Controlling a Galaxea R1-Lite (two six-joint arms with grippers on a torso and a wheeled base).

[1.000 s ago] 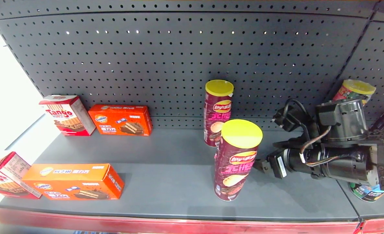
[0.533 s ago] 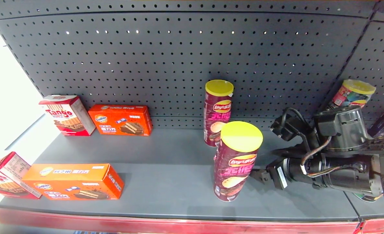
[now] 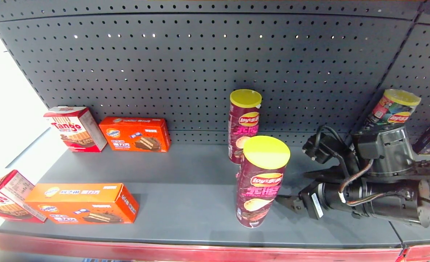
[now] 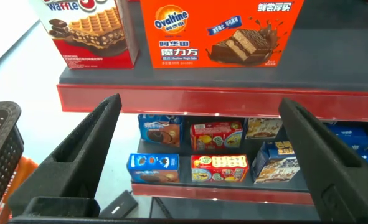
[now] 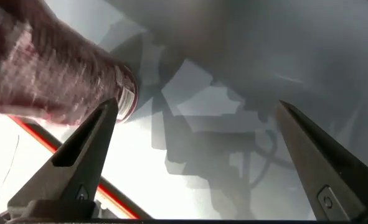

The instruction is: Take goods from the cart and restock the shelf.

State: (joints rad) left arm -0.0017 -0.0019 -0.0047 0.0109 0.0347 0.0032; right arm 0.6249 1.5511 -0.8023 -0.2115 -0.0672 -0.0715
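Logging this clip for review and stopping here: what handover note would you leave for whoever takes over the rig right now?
Right gripper: open, beside the front chips can, not gripping it.
Left gripper: open, empty, low before the shelf edge.
Done: front chips can stands on the shelf, ahead of the rear chips can.
Left: probably pull the right arm clear, then fetch more goods from the cart.

Head cam: high, facing forward and down onto the shelf [image 3: 185,171], mid-range.
Left wrist cam: low, facing the shelf's front edge; shares the front orange box [image 4: 221,31] with head.
Right wrist cam: close over the shelf deck; shares the near chip can [image 5: 47,68].
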